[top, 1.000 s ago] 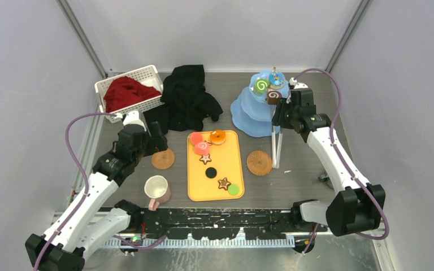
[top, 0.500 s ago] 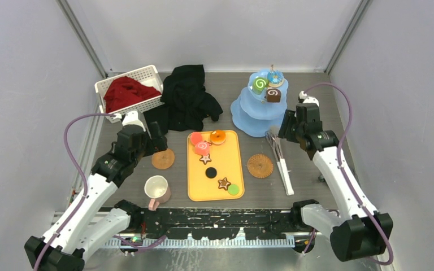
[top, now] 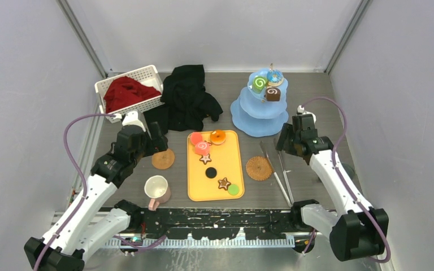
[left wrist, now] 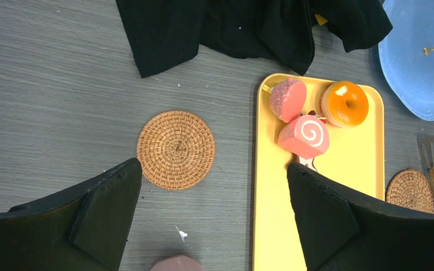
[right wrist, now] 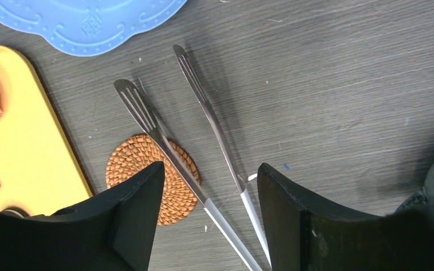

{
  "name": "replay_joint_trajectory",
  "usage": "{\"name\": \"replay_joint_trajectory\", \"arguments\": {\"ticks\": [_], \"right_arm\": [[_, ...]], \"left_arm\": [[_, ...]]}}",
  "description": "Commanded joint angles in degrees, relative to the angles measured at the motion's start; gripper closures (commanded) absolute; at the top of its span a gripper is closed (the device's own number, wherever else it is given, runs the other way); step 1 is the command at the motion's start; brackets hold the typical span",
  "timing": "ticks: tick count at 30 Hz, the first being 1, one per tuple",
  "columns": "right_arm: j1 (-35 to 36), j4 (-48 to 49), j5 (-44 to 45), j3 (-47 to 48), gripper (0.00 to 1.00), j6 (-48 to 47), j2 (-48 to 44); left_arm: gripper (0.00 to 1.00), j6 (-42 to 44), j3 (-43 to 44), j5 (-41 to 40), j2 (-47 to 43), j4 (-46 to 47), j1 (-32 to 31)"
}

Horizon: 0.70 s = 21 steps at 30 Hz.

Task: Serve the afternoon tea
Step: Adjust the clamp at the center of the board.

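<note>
Pale-blue three-tier stand (top: 258, 116), upright at rear right, carries a green swirl roll (top: 260, 84), blue donut (top: 276, 77) and brown roll (top: 272, 94) (upper tiers). A pink swirl roll (top: 202, 148), orange donut (top: 218, 136) and star cookies (top: 224, 183) lie on the yellow tray (top: 234, 161). Cream mug (top: 157, 186), pink-handled, stands upright at near left.

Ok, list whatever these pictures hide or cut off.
Left wrist view: mug, all but a sliver cut off by the bottom edge.
Left wrist view: yellow scrap, mostly under the black cloth.
Right wrist view: tongs, handle end cut off by the bottom edge and right tool.
Top view: basket, contents covered by red cloth.
</note>
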Motion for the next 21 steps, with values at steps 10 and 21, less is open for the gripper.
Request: {"name": "replay_joint_trajectory", "arguments": {"ticks": [10,21], "right_arm": [[-0.33,8.65,-2.35,-0.63,0.44,1.03,12.50],[-1.44,11.96,-2.05,-5.00,0.48,3.60,15.01]], "left_arm": [[0.01,-0.09,0.44,0.32,-1.43,1.74,0.17],[0.01,0.17,1.47,0.83,0.26,1.95,0.17]]}}
